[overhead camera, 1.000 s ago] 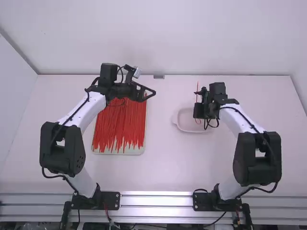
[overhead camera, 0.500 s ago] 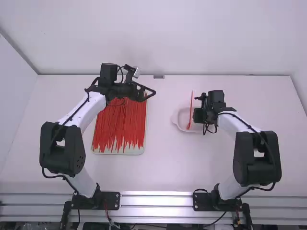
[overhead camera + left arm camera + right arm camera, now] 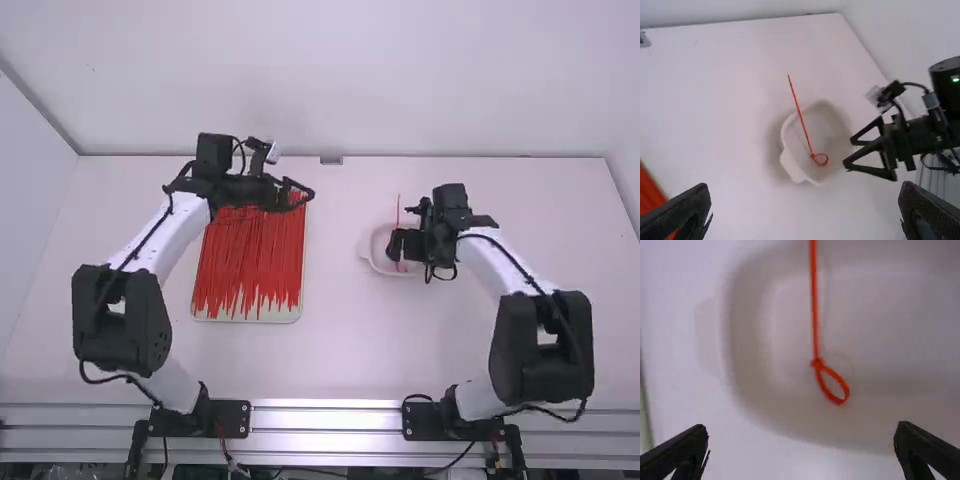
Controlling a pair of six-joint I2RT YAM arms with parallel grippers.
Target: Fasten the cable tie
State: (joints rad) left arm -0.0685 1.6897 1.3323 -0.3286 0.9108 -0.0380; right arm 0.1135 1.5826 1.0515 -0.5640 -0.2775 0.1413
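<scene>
Right pincer (image 3: 800, 430) spread, cable tie (image 3: 813, 315) looped (in white bowl (image 3: 755, 340)), left pincer (image 3: 804, 191) spread too — seemingly

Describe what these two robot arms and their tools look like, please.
The left arm and right arm have white tube-like links and bulky black joints. The left tool and right tool are black, built as open triangular frames. Thin black cables loop at the wrists, and a small green light glows there.

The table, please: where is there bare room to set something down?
Bare: the strip between the tray and the bowl, and the near table before both. Crowded: left gripper over the tray's far end, right gripper beside the bowl.
</scene>
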